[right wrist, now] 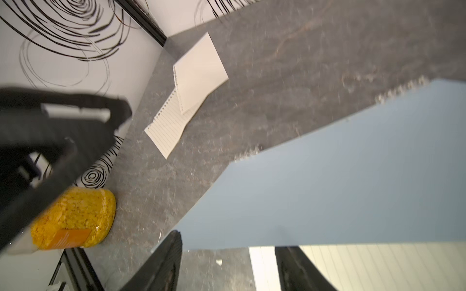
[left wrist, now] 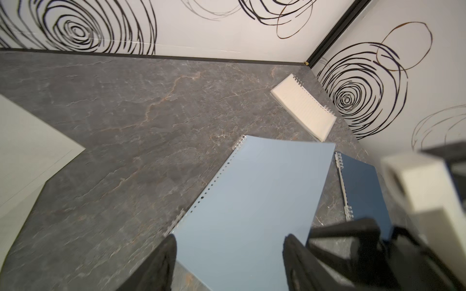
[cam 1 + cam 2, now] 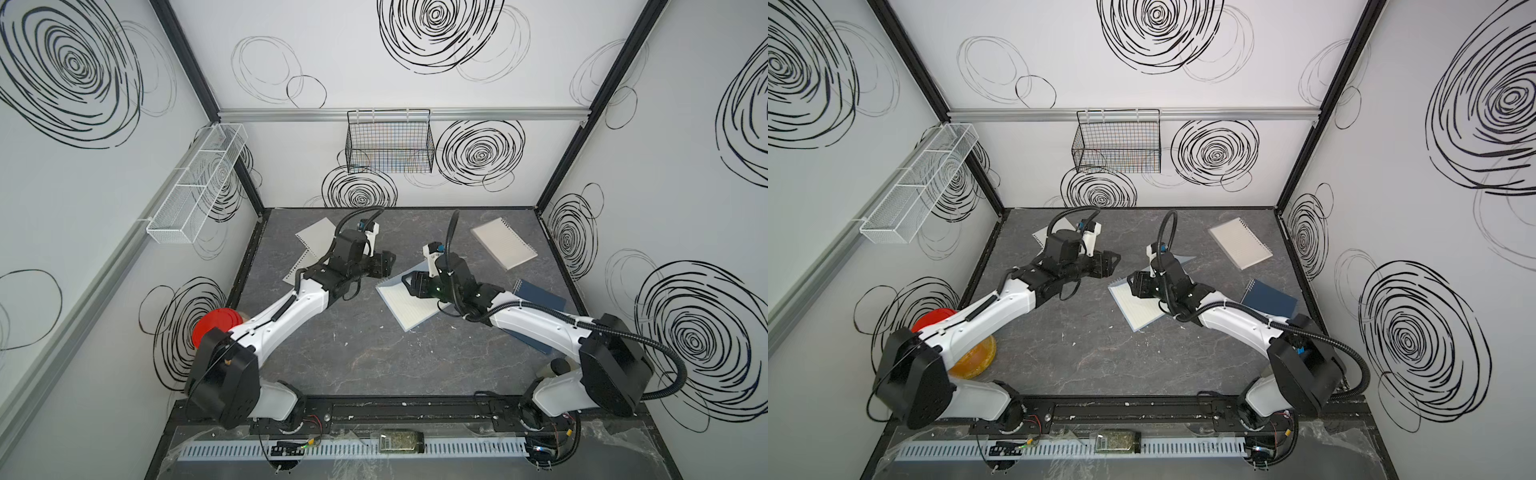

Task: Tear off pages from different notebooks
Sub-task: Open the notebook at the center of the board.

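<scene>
On the table [image 3: 353, 357], one notebook [image 3: 405, 309] lies open near the middle with its cover [image 1: 327, 176] raised off the page. A second notebook [image 3: 538, 297] lies to its right, partly under the right arm [image 3: 536, 328], and a third notebook [image 3: 503, 248] lies behind both, near the back right corner. At the back left two loose pages overlap, the rear page [image 1: 199, 73] on top of the front page [image 1: 167, 131]. A jar [image 1: 80, 214] stands at the front left by the left arm [image 3: 282, 311], one basket [image 3: 390, 143] hangs on the back wall, and another basket [image 3: 195, 183] hangs on the left wall.
</scene>
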`<action>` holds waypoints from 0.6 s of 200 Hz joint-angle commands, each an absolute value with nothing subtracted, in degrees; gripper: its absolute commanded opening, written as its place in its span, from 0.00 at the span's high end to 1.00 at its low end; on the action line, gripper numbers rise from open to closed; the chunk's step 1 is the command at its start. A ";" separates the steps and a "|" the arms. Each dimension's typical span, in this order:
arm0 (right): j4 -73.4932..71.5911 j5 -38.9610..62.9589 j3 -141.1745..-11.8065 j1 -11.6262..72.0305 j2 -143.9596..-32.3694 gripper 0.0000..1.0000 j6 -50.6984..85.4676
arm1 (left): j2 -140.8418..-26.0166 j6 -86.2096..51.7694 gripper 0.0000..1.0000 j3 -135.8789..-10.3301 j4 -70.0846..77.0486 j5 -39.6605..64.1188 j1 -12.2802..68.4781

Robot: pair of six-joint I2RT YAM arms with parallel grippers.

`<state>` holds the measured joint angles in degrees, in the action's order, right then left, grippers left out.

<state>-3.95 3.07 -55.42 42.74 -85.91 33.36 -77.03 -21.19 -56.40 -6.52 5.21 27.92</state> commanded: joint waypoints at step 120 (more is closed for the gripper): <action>10.53 12.34 -80.37 27.27 -109.81 0.23 18.99 | -65.34 -26.52 0.27 -40.02 -7.94 -0.67 29.74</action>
